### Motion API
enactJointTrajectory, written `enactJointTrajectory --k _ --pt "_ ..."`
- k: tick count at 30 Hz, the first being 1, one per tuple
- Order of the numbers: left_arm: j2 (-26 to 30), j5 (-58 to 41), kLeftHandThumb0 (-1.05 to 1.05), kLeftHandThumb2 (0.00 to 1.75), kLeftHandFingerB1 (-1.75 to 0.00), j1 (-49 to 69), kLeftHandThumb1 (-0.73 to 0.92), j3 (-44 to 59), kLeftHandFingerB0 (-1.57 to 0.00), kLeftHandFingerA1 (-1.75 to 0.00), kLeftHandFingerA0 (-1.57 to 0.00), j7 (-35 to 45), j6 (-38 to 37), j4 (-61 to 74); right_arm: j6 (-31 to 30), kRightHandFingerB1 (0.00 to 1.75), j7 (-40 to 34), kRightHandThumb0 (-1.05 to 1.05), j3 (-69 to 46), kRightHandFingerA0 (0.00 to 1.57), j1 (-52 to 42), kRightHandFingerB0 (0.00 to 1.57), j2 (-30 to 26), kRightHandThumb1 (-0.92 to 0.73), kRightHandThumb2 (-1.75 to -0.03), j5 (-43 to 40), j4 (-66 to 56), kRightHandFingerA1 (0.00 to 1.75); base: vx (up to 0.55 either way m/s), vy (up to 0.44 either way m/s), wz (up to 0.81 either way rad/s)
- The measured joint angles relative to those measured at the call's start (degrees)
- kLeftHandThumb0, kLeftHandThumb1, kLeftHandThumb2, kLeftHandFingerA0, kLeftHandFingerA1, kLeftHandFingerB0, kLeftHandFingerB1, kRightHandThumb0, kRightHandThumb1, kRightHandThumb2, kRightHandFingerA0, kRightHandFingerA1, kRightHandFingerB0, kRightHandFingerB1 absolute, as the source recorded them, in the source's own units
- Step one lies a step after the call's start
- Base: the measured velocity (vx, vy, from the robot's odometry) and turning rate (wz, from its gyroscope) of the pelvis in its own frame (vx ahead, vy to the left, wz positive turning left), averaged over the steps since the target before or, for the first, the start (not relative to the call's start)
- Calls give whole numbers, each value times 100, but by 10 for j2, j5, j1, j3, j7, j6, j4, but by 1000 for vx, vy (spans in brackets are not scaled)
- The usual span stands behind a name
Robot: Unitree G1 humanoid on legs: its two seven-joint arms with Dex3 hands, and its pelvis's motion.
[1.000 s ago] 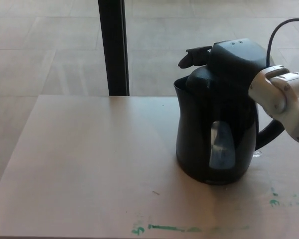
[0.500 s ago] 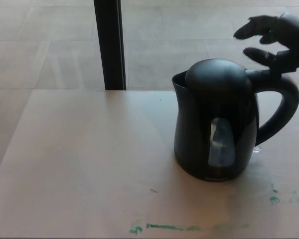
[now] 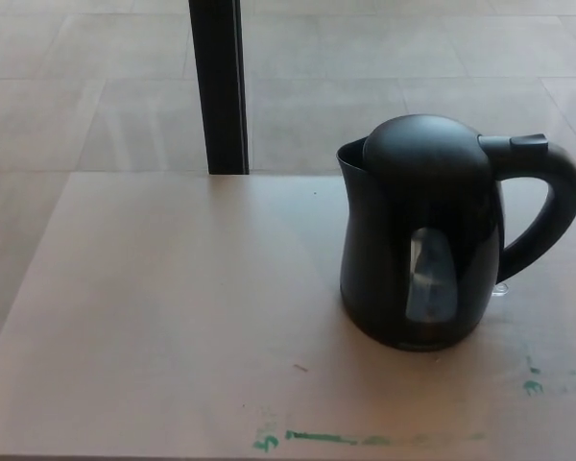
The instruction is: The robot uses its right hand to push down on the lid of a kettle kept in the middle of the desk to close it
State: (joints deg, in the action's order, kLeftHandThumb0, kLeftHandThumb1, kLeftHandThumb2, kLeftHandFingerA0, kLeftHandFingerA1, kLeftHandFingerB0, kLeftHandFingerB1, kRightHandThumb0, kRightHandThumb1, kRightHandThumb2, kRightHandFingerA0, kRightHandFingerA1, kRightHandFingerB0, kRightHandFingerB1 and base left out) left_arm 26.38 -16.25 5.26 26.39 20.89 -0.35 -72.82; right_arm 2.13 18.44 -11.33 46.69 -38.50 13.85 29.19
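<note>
A black electric kettle [image 3: 418,240] stands upright on the pale desk [image 3: 173,317], right of centre. Its domed lid [image 3: 424,149] lies flat down on the body. The handle [image 3: 547,206] points to the right, and a clear water window faces me. Neither of my hands shows in the head view.
A black vertical post [image 3: 219,86] rises behind the desk's far edge. Tiled floor lies beyond. Green paint smears [image 3: 355,440] mark the desk's near edge, with smaller ones [image 3: 530,386] at the right.
My right hand rested on the kettle's lid, then lifted up and to the right, and has now left the picture. The lid stays down.
</note>
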Motion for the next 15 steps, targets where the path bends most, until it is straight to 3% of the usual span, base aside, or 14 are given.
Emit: enactJointTrajectory --k 1,2,4,5,6,7,8,9,12,13,14,15 --pt "0 0 -86 69 -40 0 92 0 -41 -45 -47 0 0 0 -3 50 1 -72 -23 57 -17 51 -10 -86 -66 -6 1 61 0 0 0" --pt "0 0 -94 85 -45 0 77 0 -40 -51 -47 0 0 0 -3 49 1 -70 -40 59 -31 51 -19 -85 -65 -10 3 61 0 0 0" --pt "-1 0 -94 85 -45 1 77 0 -40 -51 -47 0 0 0 -4 49 2 -70 -83 59 -71 51 -36 -85 -65 -20 12 61 0 0 0" --pt "-1 0 -87 69 -40 1 92 0 -40 -47 -48 0 0 0 -5 46 3 -77 -99 70 -86 63 -41 -81 -64 -24 16 59 0 0 0" --pt "-1 0 -87 69 -41 2 92 0 -41 -46 -47 0 0 0 -5 48 4 -79 -118 72 -104 63 -47 -80 -65 -29 22 61 0 0 0" --pt "-1 0 -84 110 -52 2 73 0 -35 -57 -42 0 0 0 -5 51 4 -80 -136 74 -123 65 -54 -81 -64 -34 32 63 0 0 0" --pt "-1 0 -85 109 -52 3 73 0 -37 -57 -43 0 0 1 -4 55 4 -83 -155 75 -142 65 -60 -80 -64 -39 42 67 0 0 0" --pt "-1 0 -86 70 -40 3 92 0 -40 -47 -49 0 0 1 -3 56 4 -85 -172 79 -162 65 -64 -81 -65 -43 51 68 0 0 0" --pt "-1 0 -89 72 -40 4 92 0 -37 -46 -47 0 0 1 4 54 4 -86 -222 76 -230 68 -66 -82 -65 -57 80 65 0 0 0" --pt "-2 0 -84 110 -52 4 74 0 -37 -57 -43 0 0 1 7 55 4 -85 -240 76 -257 69 -66 -81 -64 -62 92 66 0 0 0" --pt "-2 0 -86 69 -40 4 92 0 -42 -46 -49 0 0 1 10 57 4 -85 -254 77 -278 69 -66 -80 -64 -66 102 67 0 0 0" --pt "-2 0 -86 69 -40 3 92 0 -42 -46 -49 0 0 1 15 57 3 -85 -271 77 -303 69 -65 -80 -64 -72 115 67 0 0 0"
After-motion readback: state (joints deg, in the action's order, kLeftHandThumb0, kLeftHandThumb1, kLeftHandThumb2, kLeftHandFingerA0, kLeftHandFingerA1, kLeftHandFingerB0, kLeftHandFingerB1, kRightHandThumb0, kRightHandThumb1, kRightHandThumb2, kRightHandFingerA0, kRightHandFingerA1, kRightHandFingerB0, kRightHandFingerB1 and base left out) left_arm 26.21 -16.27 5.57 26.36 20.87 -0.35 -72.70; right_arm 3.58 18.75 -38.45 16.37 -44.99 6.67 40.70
